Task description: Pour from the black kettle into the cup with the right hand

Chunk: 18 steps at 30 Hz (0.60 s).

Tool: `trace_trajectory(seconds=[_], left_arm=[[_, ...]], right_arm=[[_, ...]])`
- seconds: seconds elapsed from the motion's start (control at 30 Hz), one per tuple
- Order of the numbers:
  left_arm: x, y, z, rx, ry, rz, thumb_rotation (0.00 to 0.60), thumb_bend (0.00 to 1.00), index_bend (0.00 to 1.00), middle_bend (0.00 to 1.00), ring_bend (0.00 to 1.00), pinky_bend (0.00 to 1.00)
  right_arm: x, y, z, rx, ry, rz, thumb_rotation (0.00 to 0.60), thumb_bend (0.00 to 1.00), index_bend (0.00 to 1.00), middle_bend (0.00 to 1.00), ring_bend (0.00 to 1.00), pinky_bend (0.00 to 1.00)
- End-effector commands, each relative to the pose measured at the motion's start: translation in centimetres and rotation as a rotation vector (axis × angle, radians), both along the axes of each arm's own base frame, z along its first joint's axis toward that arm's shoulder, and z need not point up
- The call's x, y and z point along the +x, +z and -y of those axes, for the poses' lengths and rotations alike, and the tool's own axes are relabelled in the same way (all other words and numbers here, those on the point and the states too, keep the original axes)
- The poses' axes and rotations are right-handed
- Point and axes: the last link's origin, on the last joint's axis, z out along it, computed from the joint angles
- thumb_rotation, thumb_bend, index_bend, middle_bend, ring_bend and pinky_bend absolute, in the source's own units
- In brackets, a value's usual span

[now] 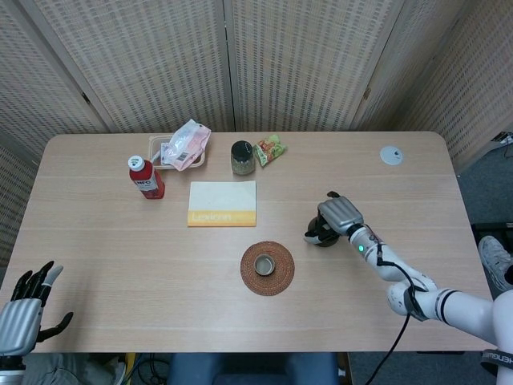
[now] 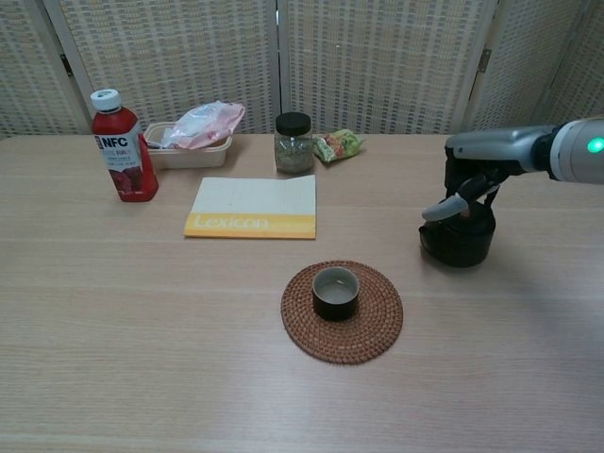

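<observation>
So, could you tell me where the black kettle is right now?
The black kettle is on the table's right side under the right hand, right of the cup on its woven coaster.

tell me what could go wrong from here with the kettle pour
The right hand sits on top of the black kettle, but a firm grasp isn't clear, so it might slip when lifted. The cup is small with a narrow mouth, so liquid could miss onto the woven coaster.

An indoor test space set up like a home: a pale wooden tabletop enclosed by woven folding screens, with household items on it, a juice bottle, jar and book.
</observation>
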Motion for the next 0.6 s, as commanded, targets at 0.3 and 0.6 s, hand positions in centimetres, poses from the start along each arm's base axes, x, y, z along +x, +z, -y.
trace_trajectory(seconds=[0.3, 0.6], left_arm=[[-0.05, -0.05, 0.11, 0.000, 0.002, 0.000, 0.600, 0.25, 0.09, 0.03, 0.10, 0.01], [-0.06, -0.09, 0.15, -0.002, 0.002, 0.001, 0.600, 0.25, 0.09, 0.03, 0.10, 0.01]], right_arm=[[-0.45, -0.43, -0.21, 0.002, 0.016, -0.036, 0.265, 0.00, 1.00, 0.98, 0.96, 0.12], [-0.94, -0.82, -0.42, -0.003, 0.032, -0.071, 0.269, 0.00, 1.00, 0.97, 0.94, 0.12]])
